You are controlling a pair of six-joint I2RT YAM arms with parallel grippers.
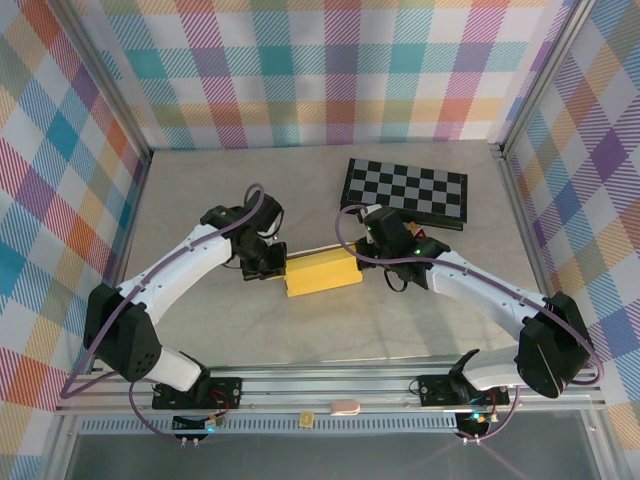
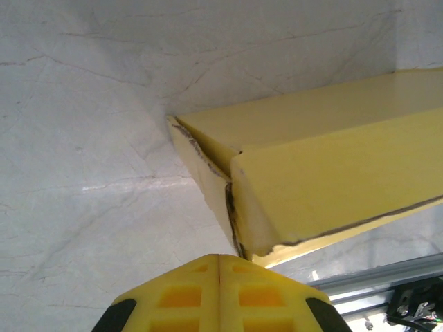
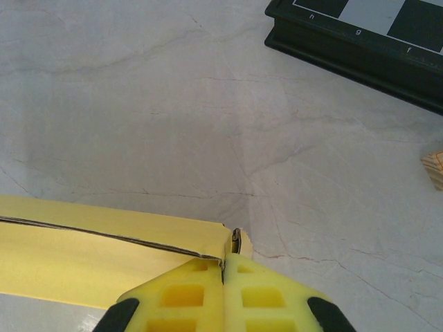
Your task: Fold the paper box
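Note:
The mustard-yellow paper box [image 1: 322, 273] is held up, partly folded, above the middle of the table. My left gripper [image 1: 277, 269] is at its left end. In the left wrist view that gripper [image 2: 220, 259] is shut with nothing between its fingers, its tip right at the lower corner of the box [image 2: 332, 166], where an end flap stands slightly ajar. My right gripper [image 1: 362, 258] is at the box's right end. In the right wrist view it [image 3: 223, 261] is shut on a thin tab at the corner of the box [image 3: 104, 249].
The black-and-white checkered board [image 1: 405, 187] lies behind the right arm, and its dark edge [image 3: 346, 52] sits close beyond the right gripper. A small wooden piece [image 3: 435, 169] shows at the right edge. Plaid walls enclose the table; a metal rail [image 1: 330, 385] runs along the front.

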